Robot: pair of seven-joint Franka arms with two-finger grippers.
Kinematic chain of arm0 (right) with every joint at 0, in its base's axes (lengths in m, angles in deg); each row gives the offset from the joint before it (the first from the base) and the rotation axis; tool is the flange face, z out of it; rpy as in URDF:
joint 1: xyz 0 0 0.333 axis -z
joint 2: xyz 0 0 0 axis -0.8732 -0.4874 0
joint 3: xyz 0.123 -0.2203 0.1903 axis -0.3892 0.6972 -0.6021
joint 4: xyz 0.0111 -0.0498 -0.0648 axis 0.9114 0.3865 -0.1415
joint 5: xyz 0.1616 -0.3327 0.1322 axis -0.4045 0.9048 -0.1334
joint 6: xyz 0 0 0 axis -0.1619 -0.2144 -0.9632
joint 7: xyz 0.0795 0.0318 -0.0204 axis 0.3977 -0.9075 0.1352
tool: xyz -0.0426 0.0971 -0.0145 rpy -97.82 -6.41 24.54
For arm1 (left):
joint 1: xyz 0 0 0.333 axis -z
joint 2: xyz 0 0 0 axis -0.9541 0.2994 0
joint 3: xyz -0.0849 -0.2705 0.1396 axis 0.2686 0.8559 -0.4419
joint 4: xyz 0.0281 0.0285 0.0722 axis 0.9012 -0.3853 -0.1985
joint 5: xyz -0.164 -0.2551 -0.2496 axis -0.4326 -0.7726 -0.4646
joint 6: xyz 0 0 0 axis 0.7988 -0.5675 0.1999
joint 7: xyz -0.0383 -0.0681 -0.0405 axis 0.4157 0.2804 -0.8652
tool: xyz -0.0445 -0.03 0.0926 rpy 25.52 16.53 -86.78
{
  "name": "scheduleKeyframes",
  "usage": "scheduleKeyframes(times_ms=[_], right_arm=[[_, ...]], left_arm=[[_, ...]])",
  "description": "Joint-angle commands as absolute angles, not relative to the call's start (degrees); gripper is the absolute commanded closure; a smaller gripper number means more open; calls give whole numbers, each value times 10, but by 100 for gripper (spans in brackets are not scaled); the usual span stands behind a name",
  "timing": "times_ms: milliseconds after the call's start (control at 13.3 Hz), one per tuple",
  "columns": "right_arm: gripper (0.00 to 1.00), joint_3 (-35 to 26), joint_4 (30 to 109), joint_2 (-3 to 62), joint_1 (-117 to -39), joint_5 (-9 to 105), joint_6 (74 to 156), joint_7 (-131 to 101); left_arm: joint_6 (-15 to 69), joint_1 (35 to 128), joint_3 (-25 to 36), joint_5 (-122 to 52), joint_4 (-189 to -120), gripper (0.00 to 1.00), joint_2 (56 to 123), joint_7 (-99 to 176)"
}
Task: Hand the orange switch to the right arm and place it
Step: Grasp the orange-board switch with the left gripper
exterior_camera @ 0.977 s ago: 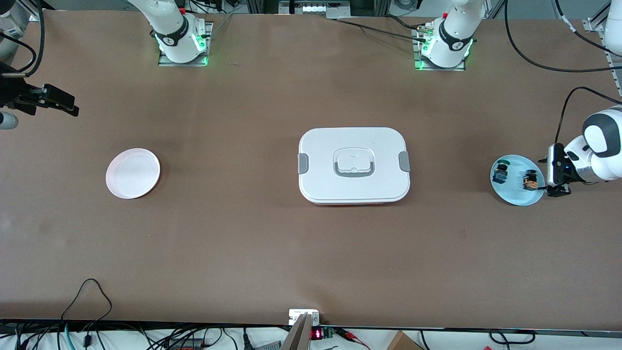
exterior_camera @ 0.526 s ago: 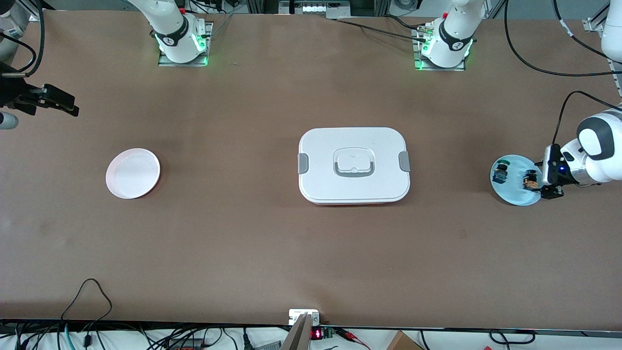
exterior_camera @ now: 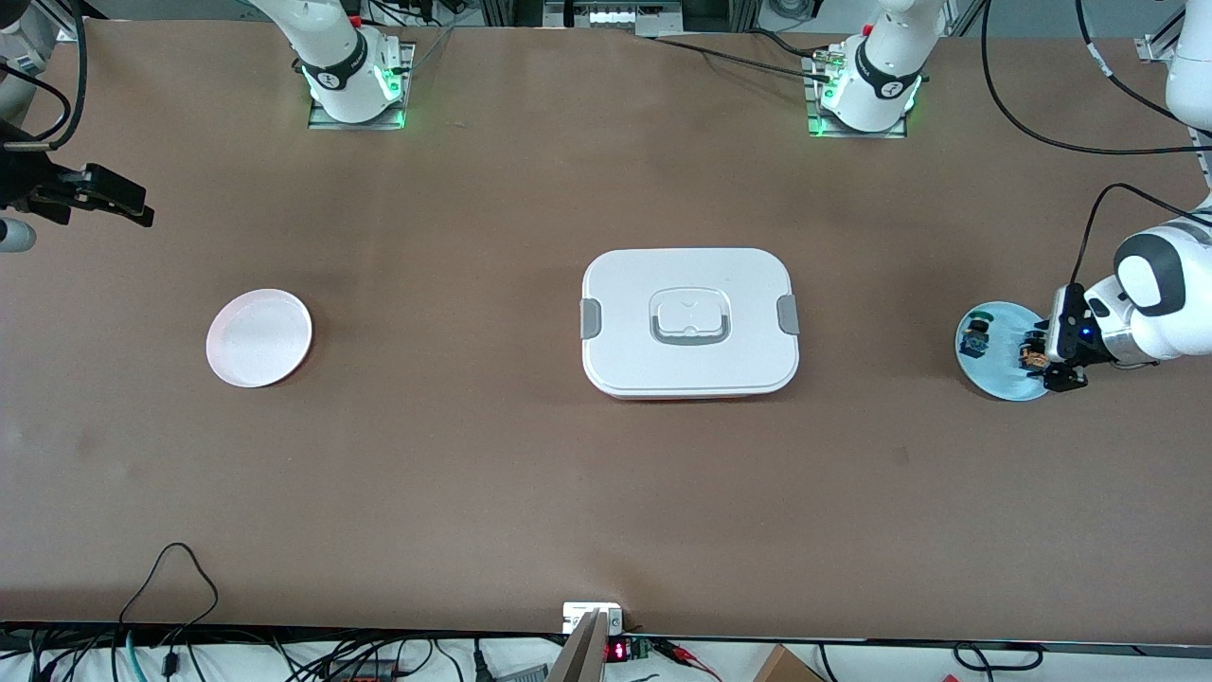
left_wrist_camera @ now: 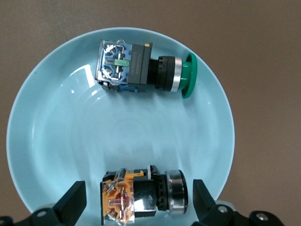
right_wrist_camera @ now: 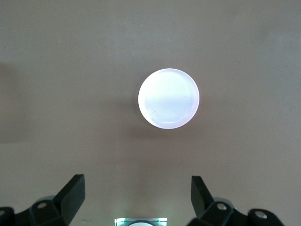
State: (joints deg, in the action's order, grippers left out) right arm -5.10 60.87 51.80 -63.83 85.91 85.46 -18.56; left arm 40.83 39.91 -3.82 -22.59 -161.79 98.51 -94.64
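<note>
Orange switch (left_wrist_camera: 141, 195) lies on the blue plate (left_wrist_camera: 47, 141), at about 3 o'clock from the green switch (left_wrist_camera: 141, 70). Left gripper (exterior_camera: 1049, 358) straddles it, fingers (left_wrist_camera: 70, 202) open for grasping. Right gripper (right_wrist_camera: 136, 200) waits open-fingered high off to the left of the white plate (right_wrist_camera: 168, 98), the likely drop point.

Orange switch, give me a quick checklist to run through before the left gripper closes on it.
1. Left gripper open: ok, a finger shows on either side of the orange switch.
2. Switch between the fingers: ok, it lies centred in the gap on the blue plate.
3. Contact with the switch: none yet, both fingertips stand clear of it in the left wrist view.
4. Green switch clear of the grasp: ok, it lies apart on the same plate.
5. Right gripper ready for the handover: ok, open and waiting at the right arm's end of the table.
6. Pink plate free: ok, nothing lies on it.
</note>
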Motion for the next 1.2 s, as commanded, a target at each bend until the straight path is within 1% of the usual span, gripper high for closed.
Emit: scheduleKeyframes(times_ms=[0,75,226,301,376,451,602,677,977,1053,1128], right_arm=[[0,-55,602,520,-635,853,849,-187],[0,-55,602,520,-635,854,850,-187],[0,-55,602,519,-634,855,848,-186],[0,-55,602,519,-632,854,850,-186],[0,-55,602,519,-632,855,849,-186],[0,-55,602,519,-632,855,847,-186],[0,-54,602,518,-631,855,849,-178],[0,-54,602,519,-631,853,849,-178],[0,-55,602,507,-634,853,854,-179],[0,-55,602,504,-636,853,858,-179],[0,-56,602,501,-636,852,860,-179]], left_arm=[[408,387,-27,-239,-1607,3,993,-973],[408,387,-26,-239,-1606,8,993,-973],[408,386,-25,-247,-1602,31,1001,-1000],[408,387,-26,-270,-1602,45,1002,-1008],[408,386,-26,-276,-1602,65,1003,-1010],[408,387,-26,-275,-1602,82,1003,-1011],[407,387,-26,-275,-1601,96,1002,-1011],[405,387,-26,-275,-1601,100,999,-1011],[388,387,-25,-276,-1591,100,990,-1010],[363,387,-24,-276,-1579,100,989,-1011],[320,387,-18,-277,-1560,100,988,-1011]])
